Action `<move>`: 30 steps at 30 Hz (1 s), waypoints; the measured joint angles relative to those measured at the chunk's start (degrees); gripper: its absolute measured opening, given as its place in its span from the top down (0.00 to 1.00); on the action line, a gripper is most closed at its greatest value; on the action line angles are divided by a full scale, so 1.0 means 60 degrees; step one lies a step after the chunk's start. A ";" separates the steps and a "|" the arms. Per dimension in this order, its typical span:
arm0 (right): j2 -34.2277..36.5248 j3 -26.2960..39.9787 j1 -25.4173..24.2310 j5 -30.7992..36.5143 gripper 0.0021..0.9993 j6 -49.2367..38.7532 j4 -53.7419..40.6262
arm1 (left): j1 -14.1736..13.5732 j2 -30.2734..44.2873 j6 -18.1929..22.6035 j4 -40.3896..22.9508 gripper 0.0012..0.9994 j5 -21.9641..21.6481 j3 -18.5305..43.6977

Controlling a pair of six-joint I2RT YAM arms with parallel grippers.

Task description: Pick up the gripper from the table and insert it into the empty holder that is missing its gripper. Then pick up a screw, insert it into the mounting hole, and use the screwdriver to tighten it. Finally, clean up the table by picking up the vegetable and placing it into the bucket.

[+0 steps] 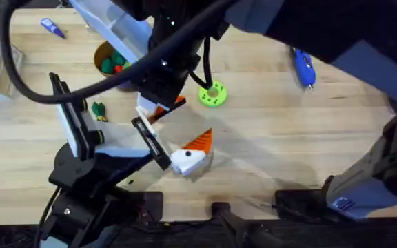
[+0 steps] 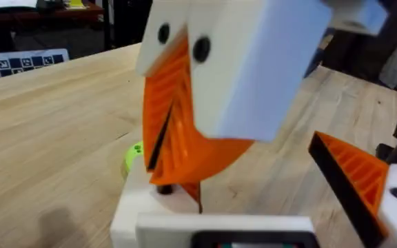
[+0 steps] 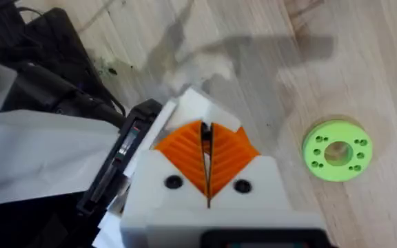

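Note:
My right gripper [image 1: 160,107] has reached across the middle and hangs over my left gripper [image 1: 167,131], which stands open. The right one's orange pads [image 3: 185,155] are pressed shut. A sliver of orange, the gripper [image 2: 191,191], shows under them against the empty holder [image 2: 140,207], the bare white mount of the left arm [image 3: 191,103]. The left arm's other finger carries its orange wedge tip [image 1: 202,141] [image 2: 353,172]. The vegetable [image 1: 99,110] lies just behind the left arm. The bucket [image 1: 105,49] sits behind it. The blue screwdriver [image 1: 302,67] lies at the far right.
A lime-green disc [image 1: 212,94] [image 3: 336,150] lies just right of the right gripper. Inside the bucket are green and red toys. A small blue pen-like tool [image 1: 52,27] rests at the far left, near a box at the table's left edge.

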 joint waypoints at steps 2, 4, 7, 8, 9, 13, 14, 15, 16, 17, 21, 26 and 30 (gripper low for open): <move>0.0002 0.0000 0.0000 0.0000 1.00 0.0000 0.0005 | 0.0000 0.0000 -0.0003 0.0000 0.01 0.0000 0.0000; 0.0000 0.0000 0.0000 0.0003 1.00 0.0000 0.0018 | 0.0000 0.0000 -0.0003 0.0000 0.01 0.0000 0.0000; 0.0003 0.0000 0.0000 0.0000 1.00 0.0000 0.0018 | 0.0000 0.0000 -0.0003 0.0001 0.01 0.0000 0.0000; 0.0000 0.0000 0.0000 0.0000 1.00 0.0000 0.0020 | 0.0000 0.0000 -0.0003 0.0000 0.01 0.0000 0.0000; 0.0000 0.0000 0.0000 0.0000 1.00 0.0000 0.0018 | 0.0000 0.0000 -0.0003 0.0000 0.01 0.0000 0.0000; 0.0004 0.0000 0.0000 0.0007 0.76 0.0055 0.0007 | 0.0000 -0.0004 0.0007 0.0007 0.01 0.0000 0.0000; 0.0004 0.0000 0.0000 0.0007 0.63 0.0063 0.0000 | 0.0000 0.0000 0.0007 0.0005 0.01 0.0000 0.0000; 0.0004 0.0000 0.0000 0.0021 0.48 0.0067 -0.0004 | 0.0000 0.0000 0.0007 0.0007 0.01 -0.0002 0.0000; 0.0004 0.0000 -0.0004 0.0107 0.34 0.0066 -0.0011 | 0.0003 0.0000 0.0004 0.0004 0.01 -0.0007 0.0000; 0.0004 0.0001 -0.0031 0.0225 0.20 0.0072 -0.0008 | 0.0004 -0.0003 -0.0003 0.0004 0.01 -0.0020 0.0000; 0.0002 0.0040 -0.0166 0.0361 0.04 0.0044 -0.0018 | 0.0004 0.0000 -0.0007 0.0004 0.01 -0.0033 0.0000; -0.0102 0.0040 -0.0164 0.0317 0.04 0.0044 -0.0033 | 0.0004 -0.0004 0.0004 0.0007 0.01 -0.0004 0.0000; -0.0469 0.0040 -0.0251 0.0224 0.04 0.0040 -0.0121 | 0.0004 -0.0001 0.0016 0.0007 0.01 0.0000 0.0000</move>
